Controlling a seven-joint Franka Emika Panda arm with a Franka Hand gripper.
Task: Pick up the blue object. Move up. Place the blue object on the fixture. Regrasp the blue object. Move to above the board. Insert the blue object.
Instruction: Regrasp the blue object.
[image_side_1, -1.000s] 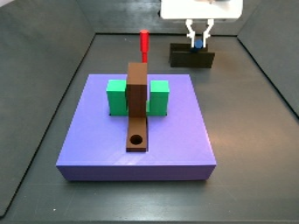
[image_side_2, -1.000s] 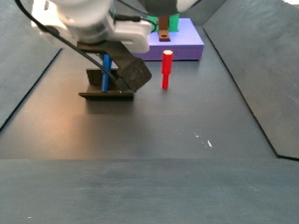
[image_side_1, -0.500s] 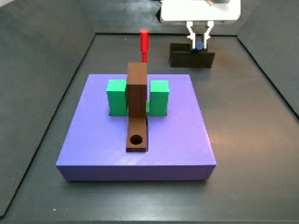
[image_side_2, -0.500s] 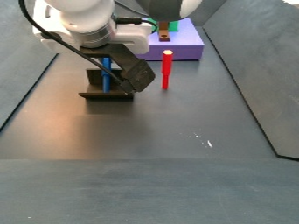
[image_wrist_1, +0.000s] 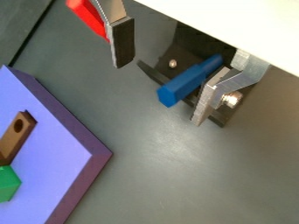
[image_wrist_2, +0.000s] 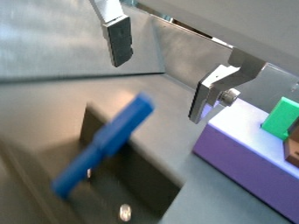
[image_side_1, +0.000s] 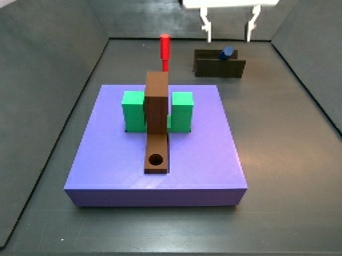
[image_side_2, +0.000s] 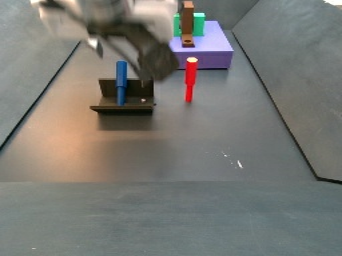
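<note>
The blue object stands leaning in the dark fixture, free of the gripper. Its tip shows above the fixture. The gripper hangs open and empty above it; in a side view the gripper is blurred. In both wrist views the blue object lies below the open gripper, touching neither pad. The lavender board carries the brown bar with its round hole.
A red peg stands upright on the floor beyond the board, left of the fixture; it also shows in a side view. Two green blocks flank the brown bar. Grey walls enclose the dark floor.
The gripper has opened, let go of the blue object and risen. The blue object stays leaning in the fixture.
</note>
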